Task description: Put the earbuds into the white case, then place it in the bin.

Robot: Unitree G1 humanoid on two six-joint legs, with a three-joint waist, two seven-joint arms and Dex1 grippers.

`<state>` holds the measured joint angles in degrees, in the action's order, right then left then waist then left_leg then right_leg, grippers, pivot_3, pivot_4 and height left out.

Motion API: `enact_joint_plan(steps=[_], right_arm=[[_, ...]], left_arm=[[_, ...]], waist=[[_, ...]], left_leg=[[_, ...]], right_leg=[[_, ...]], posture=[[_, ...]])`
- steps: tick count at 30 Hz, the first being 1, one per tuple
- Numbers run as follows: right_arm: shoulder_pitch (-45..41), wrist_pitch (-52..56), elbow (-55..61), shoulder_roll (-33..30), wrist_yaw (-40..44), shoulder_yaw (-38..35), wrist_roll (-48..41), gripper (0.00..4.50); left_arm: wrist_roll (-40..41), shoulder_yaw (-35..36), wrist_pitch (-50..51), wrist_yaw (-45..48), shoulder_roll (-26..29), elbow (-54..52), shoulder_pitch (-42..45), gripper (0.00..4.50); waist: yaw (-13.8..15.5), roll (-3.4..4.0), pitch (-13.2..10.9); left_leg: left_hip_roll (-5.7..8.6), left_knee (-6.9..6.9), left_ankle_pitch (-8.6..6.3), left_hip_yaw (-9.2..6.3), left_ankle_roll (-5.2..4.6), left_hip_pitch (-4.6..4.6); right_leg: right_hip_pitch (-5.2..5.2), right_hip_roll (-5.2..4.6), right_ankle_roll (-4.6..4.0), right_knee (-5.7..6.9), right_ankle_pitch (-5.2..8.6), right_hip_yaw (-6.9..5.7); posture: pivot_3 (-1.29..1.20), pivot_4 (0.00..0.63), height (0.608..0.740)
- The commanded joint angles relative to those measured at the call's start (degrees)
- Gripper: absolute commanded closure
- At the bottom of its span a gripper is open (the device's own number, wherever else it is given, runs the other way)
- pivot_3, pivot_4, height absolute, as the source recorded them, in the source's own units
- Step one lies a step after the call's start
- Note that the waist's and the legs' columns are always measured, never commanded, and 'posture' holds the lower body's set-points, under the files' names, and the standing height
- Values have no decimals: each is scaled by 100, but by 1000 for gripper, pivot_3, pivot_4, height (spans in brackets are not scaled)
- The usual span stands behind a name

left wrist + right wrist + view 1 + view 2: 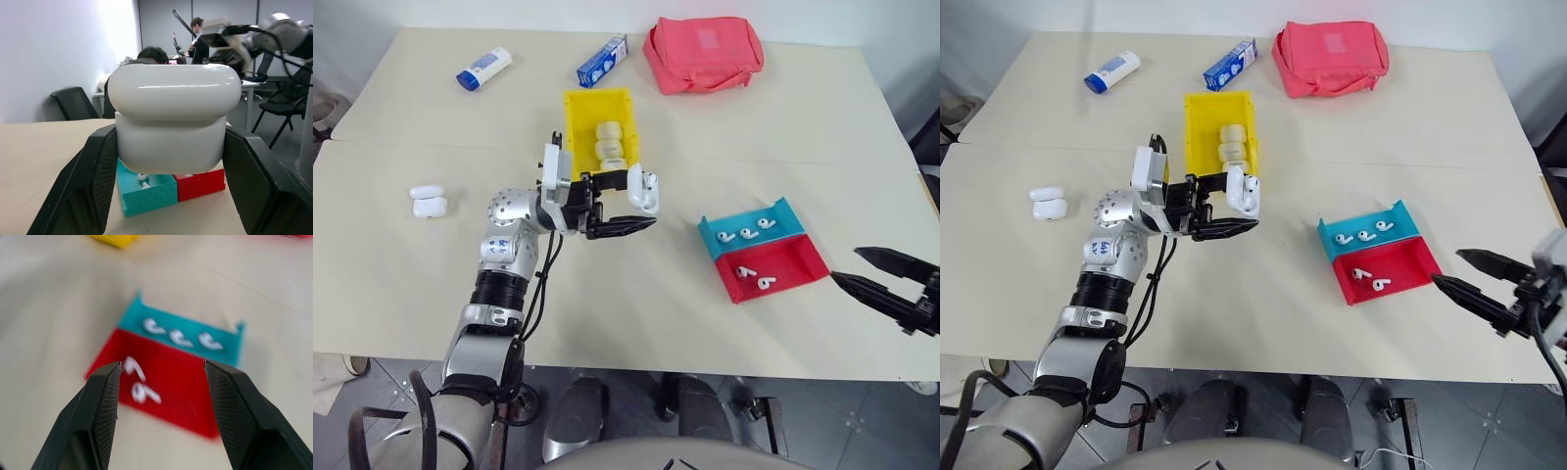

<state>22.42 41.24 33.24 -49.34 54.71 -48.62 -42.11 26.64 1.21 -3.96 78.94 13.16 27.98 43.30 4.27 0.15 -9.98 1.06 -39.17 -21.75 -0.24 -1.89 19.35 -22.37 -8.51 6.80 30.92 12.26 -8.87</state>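
My left gripper [643,199] is shut on the white case [643,189], holding it above the table just off the yellow bin's [576,127] near right corner. In the left wrist view the case [173,122] sits between both black fingers, lid on top. Three earbuds [744,231] lie in the teal tray [783,211] and two more earbuds [754,278] in the red tray [798,259] beside it. My right gripper [846,264] stands open and empty near the table's front right edge, pointing toward the trays, which show between its fingers [102,396].
The bin holds several white cases [610,142]. One more white case lies on the table at the left. A pink pouch [703,51], a blue-and-white box [602,61] and a blue-capped tube [484,69] lie along the far side.
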Motion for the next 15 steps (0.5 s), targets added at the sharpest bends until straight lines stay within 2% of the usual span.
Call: enact_joint_plan(steps=[1,4,7,15], right_arm=[[16,-61,158,-48,-43,-97,1,1703],[-211,-31,98,-237,-118,163,5,1703],[-897,0,-188,-676,-134,798,45,1703],[-3092,-72,-1462,-1752,337,3189,771,1703]], left_arm=[[21,83,-123,-59,-7,16,169,1713],[12,74,-141,-94,-9,-1,161,1713],[3,78,-170,-178,-19,-59,116,1713],[26,-15,-175,-371,-57,-589,-298,1713]], waist=[[-15,1,0],[-32,2,1],[-63,1,0],[-128,3,-1]], left_leg=[[-4,0,-4,0,3,-7],[-6,0,6,4,23,-10],[0,0,6,14,19,-10],[3,0,7,4,15,-3]], right_leg=[[-4,3,-1,1,1,0],[-11,7,-3,1,2,-1],[-11,5,-1,-2,0,7],[-16,1,-2,-11,0,3]], posture=[[0,150,740],[0,150,740],[0,150,740],[0,150,740]])
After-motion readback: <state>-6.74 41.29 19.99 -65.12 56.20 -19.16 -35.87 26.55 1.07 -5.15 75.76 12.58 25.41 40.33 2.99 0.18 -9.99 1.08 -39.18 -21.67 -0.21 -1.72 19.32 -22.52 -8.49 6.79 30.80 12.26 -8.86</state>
